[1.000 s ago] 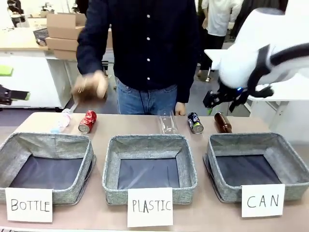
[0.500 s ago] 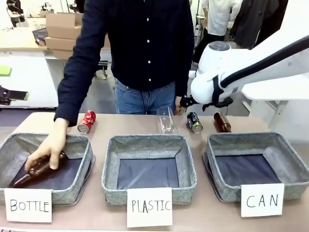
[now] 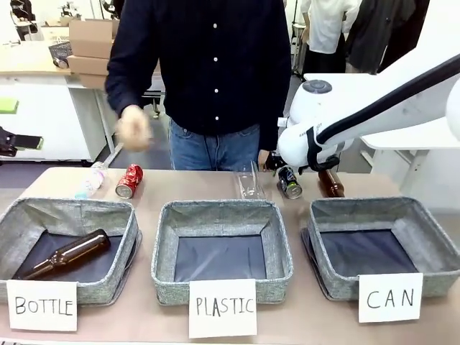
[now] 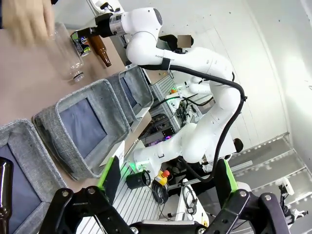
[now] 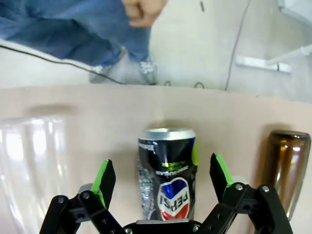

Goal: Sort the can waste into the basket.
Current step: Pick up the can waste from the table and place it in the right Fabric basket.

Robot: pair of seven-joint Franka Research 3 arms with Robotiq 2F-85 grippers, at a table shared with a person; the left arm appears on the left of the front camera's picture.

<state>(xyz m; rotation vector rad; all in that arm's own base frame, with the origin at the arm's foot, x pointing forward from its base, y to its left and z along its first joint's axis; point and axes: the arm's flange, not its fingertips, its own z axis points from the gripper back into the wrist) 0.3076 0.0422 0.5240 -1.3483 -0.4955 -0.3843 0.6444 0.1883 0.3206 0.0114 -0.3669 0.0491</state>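
Observation:
The dark blue-black can [image 5: 167, 178] lies on the table between the open jaws of my right gripper [image 5: 161, 168], the green pads [image 5: 105, 174] on either side and apart from it. From the front, this can [image 3: 291, 185] is in plain view just below my right arm's wrist [image 3: 305, 144]. A shiny red can [image 3: 130, 180] lies at the far left, behind the BOTTLE basket. The grey basket [image 3: 359, 205] signed "CAN" [image 3: 392, 297] sits at the front right with nothing in it. My left gripper [image 4: 168, 168] hangs open in the air, away from the table.
A brown glass bottle [image 3: 331, 182] lies just right of the dark can, a clear plastic bottle [image 3: 248, 181] just left. Another plastic bottle [image 3: 92, 180] lies beside the red can. The BOTTLE basket [image 3: 72, 209] holds a brown bottle [image 3: 68, 253]; the PLASTIC basket [image 3: 223, 210] sits in the middle. A person's hand [image 3: 133, 128] hovers above.
The person laid a brown bottle in the BOTTLE basket and lifted the hand away. My right arm swung left and down to the dark can.

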